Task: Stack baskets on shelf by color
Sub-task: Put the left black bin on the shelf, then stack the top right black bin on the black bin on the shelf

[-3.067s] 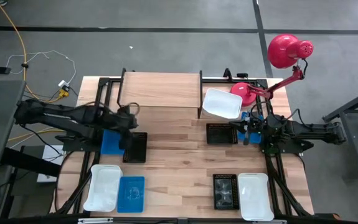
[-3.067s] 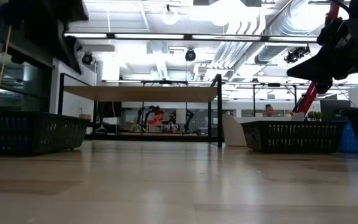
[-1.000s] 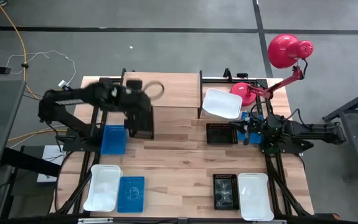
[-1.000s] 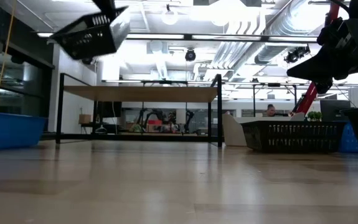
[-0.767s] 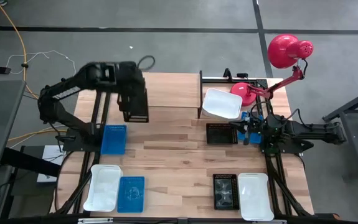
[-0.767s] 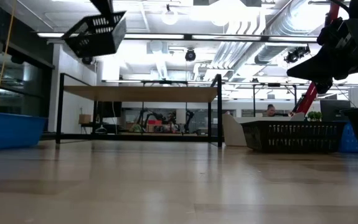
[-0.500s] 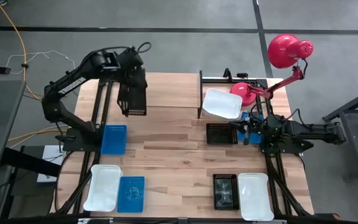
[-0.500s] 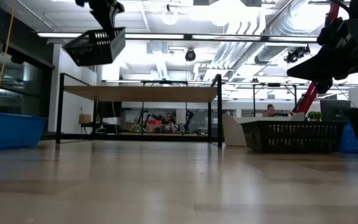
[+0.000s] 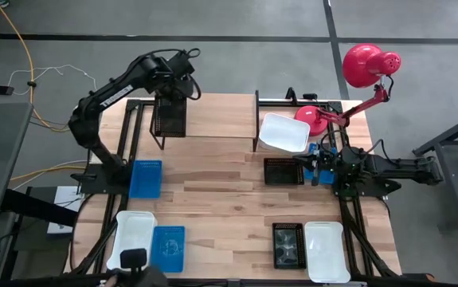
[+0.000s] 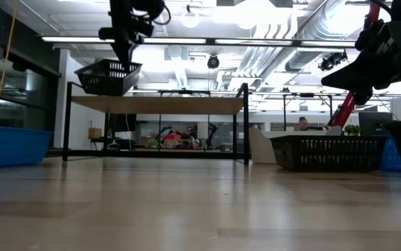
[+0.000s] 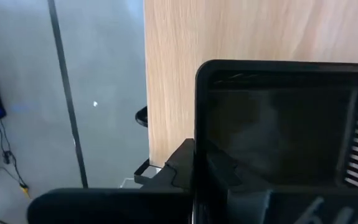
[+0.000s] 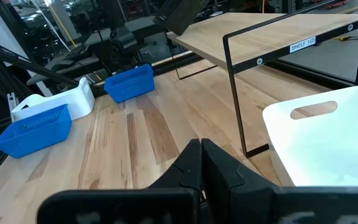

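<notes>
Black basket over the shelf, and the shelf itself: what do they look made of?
Black basket, held by the left pincer just above the shelf's left end: looks like moulded plastic, matte black, going by its slotted walls and thin rim.

Shelf: top looks like light wood or a wood-look board, judging by the visible grain; legs look like thin black metal bar.

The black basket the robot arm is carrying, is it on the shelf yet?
Not yet. The black basket hangs just above the shelf.
</notes>
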Motion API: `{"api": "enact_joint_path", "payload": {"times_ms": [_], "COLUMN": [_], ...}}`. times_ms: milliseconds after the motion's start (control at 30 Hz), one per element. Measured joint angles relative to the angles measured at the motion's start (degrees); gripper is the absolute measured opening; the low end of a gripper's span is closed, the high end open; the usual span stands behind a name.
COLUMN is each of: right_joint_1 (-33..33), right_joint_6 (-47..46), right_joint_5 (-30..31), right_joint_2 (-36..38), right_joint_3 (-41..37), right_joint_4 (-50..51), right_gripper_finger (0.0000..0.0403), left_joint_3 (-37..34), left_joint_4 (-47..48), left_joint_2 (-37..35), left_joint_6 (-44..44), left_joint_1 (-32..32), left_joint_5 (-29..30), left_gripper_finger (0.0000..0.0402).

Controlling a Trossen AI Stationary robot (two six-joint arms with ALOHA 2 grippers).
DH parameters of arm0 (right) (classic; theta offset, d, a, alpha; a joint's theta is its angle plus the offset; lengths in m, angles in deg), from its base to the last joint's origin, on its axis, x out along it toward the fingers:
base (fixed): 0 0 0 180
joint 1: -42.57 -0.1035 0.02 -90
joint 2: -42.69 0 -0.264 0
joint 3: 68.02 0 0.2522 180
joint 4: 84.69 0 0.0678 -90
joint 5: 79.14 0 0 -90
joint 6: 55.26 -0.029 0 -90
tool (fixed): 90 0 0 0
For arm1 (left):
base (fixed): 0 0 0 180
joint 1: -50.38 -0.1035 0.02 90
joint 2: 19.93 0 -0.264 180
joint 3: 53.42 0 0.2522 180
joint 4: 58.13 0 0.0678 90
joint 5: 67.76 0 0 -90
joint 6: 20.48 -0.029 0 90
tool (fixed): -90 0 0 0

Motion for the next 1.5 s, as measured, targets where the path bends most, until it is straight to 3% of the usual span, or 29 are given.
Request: {"api": "enact_joint_path", "payload": {"times_ms": [267,600,1000,1233,1367,1500], "right_joint_1": [0.0,0.0,0.0,0.0,0.0,0.0], "right_joint_6": [0.0,0.0,0.0,0.0,0.0,0.0], "right_joint_5": [0.0,0.0,0.0,0.0,0.0,0.0], "right_joint_2": [0.0,0.0,0.0,0.0,0.0,0.0], "right_joint_3": [0.0,0.0,0.0,0.0,0.0,0.0], "right_joint_4": [0.0,0.0,0.0,0.0,0.0,0.0], "right_gripper_finger": [0.0,0.0,0.0,0.0,0.0,0.0], "left_joint_3": [0.0,0.0,0.0,0.0,4.3,13.1], "left_joint_4": [-0.2,-3.0,-3.0,-2.9,-2.7,-3.4], "left_joint_2": [3.7,4.8,4.8,4.8,4.0,2.6], "left_joint_6": [-0.1,-0.5,1.5,1.5,2.3,5.8], "left_joint_1": [-1.2,-1.5,-1.5,-1.3,0.1,0.7], "left_joint_5": [3.9,4.3,7.1,7.7,11.2,3.4], "left_gripper_finger": [0.0001,0.0004,0.0081,0.0103,0.0106,0.0106]}}
